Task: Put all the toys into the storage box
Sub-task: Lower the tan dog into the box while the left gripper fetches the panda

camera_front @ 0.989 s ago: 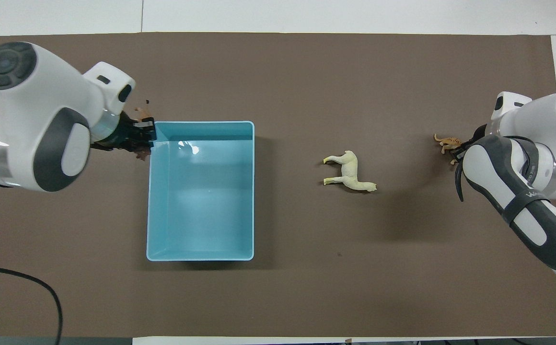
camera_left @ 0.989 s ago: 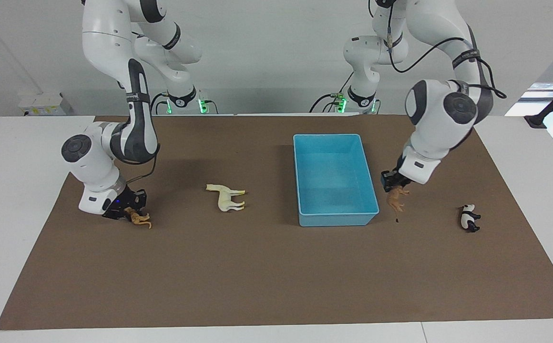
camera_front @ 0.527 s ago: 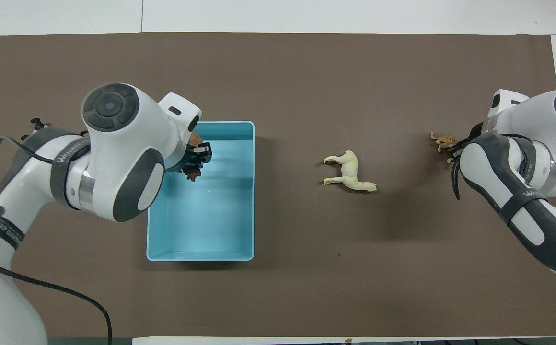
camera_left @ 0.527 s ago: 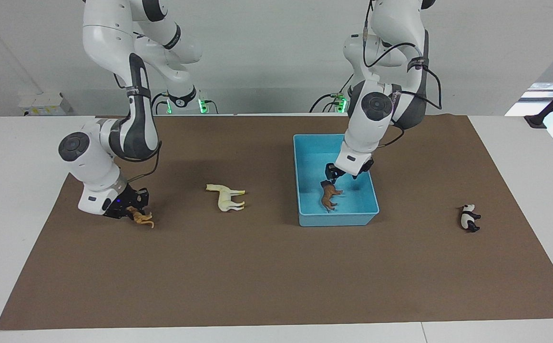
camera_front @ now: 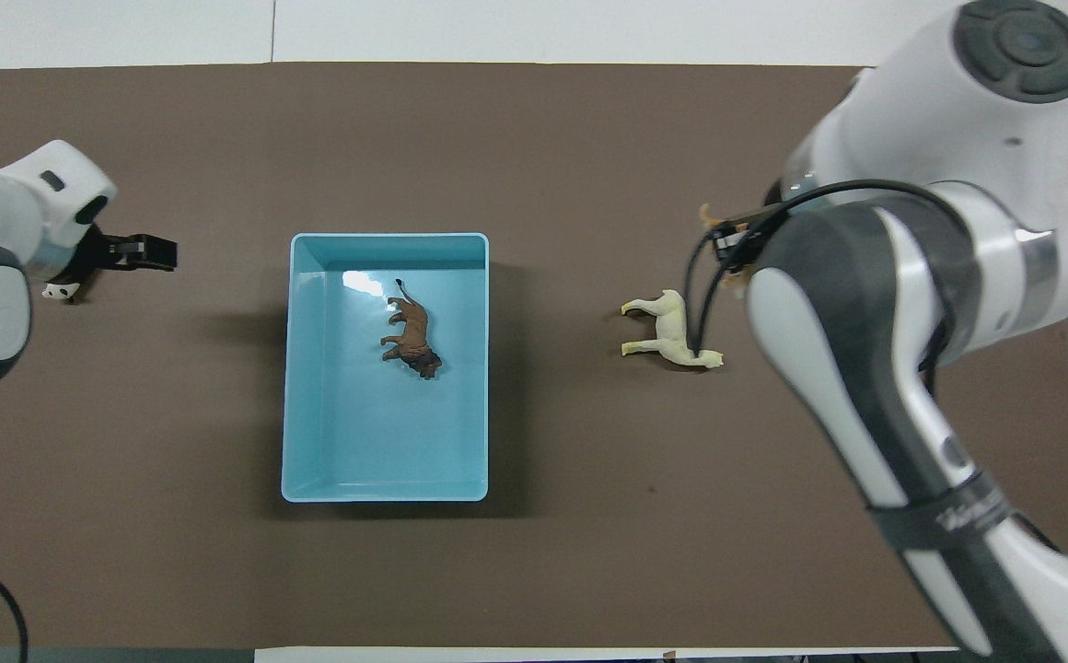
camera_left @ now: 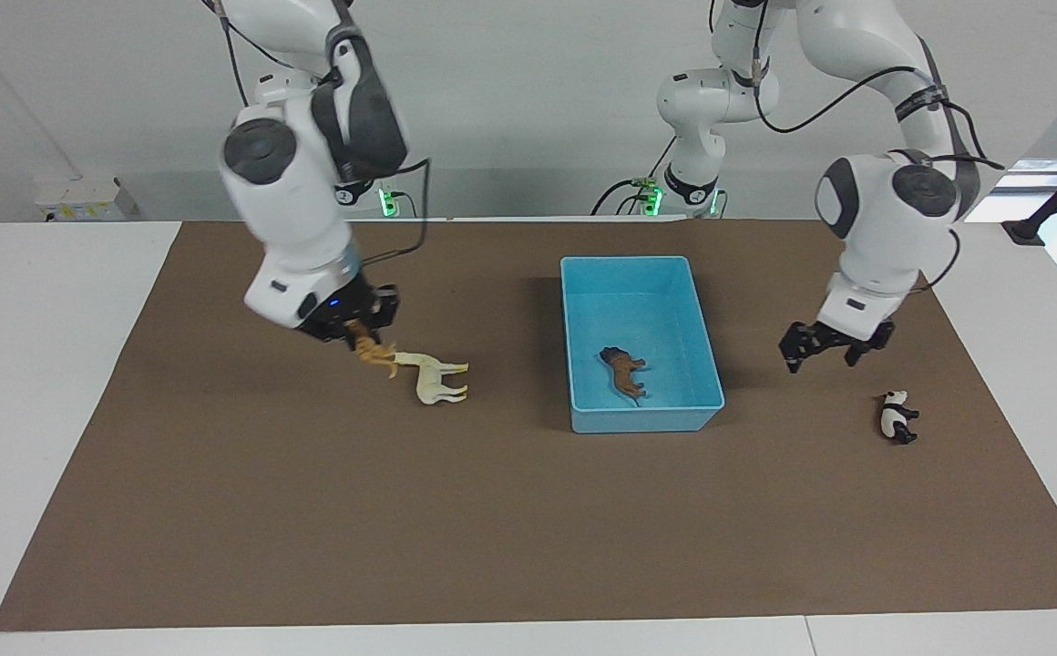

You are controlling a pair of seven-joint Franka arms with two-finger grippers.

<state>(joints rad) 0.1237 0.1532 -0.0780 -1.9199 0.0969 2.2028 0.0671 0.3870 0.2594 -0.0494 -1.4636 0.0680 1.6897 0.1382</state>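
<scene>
Brown-matted table (camera_left: 528,538): right claw (camera_left: 366,339) pinching orange striped plastic tiger (camera_left: 374,352) above cream-white plastic horse (camera_left: 433,375), left claw (camera_left: 822,344) spread above black-and-white plastic panda (camera_left: 896,416), brown dark-maned plastic lion (camera_left: 622,368) lying in rectangular light blue plastic box (camera_left: 583,301) between claws.

The light blue box (camera_left: 642,415) sits open on the brown mat with the brown lion (camera_left: 623,369) lying on its side inside. The cream horse (camera_left: 436,375) lies on its side toward the right arm's end, the orange tiger (camera_left: 372,353) dangling in the air just over it. The panda (camera_left: 896,416) lies toward the left arm's end.
</scene>
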